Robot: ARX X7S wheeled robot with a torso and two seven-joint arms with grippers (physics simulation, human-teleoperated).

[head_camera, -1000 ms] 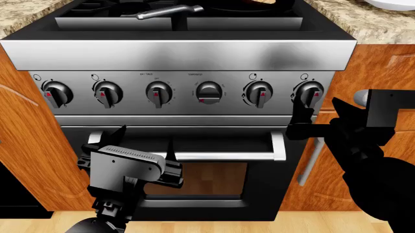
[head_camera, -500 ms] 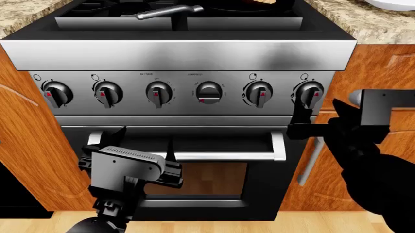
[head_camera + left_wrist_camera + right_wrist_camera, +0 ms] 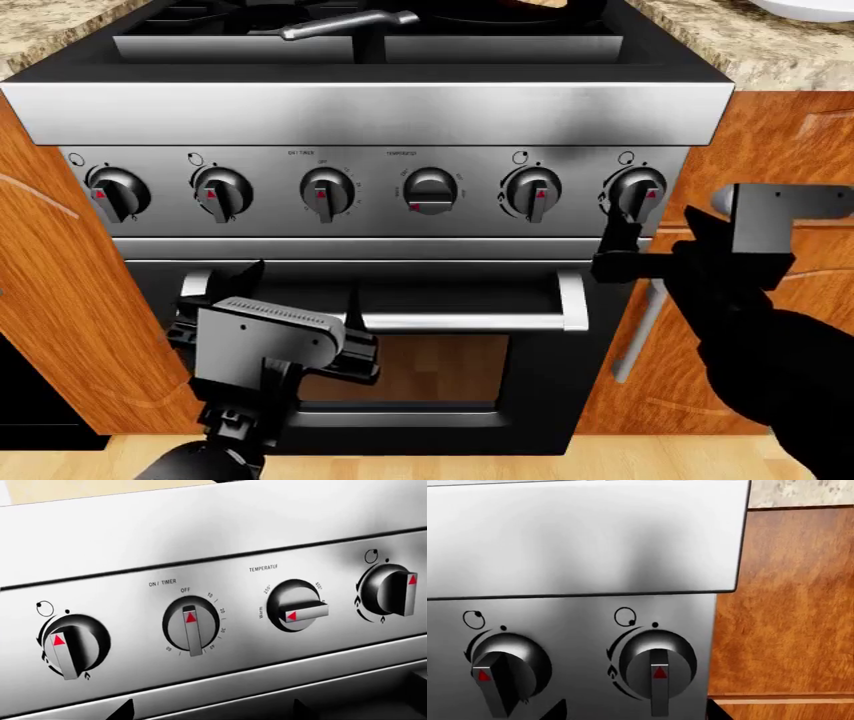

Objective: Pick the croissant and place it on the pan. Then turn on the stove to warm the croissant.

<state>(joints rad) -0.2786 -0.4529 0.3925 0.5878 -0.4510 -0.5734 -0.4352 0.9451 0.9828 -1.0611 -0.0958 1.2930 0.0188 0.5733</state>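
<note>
Even, bright rendered light fills all three views. The stove (image 3: pixel 387 120) has soft grey reflections and white glare on its steel front panel. Knobs cast faint shadows. Everything stays sharp, without blur or edge distortion.

A black gas stove (image 3: pixel 400 120) with a stainless front panel fills the head view, set between wooden cabinets under a speckled countertop. Six dark knobs with red marks run in a row across the panel; five stand upright, while the fourth from the left, labelled for temperature, lies turned sideways. Below them the oven door is closed, its steel handle running level across it. On the grates at the stove's front edge, the pan (image 3: pixel 350 24) shows mainly as a long silver-grey handle, its black bowl cut off by the frame. A golden-brown sliver of the croissant (image 3: pixel 541 3) shows in that bowl.
</note>
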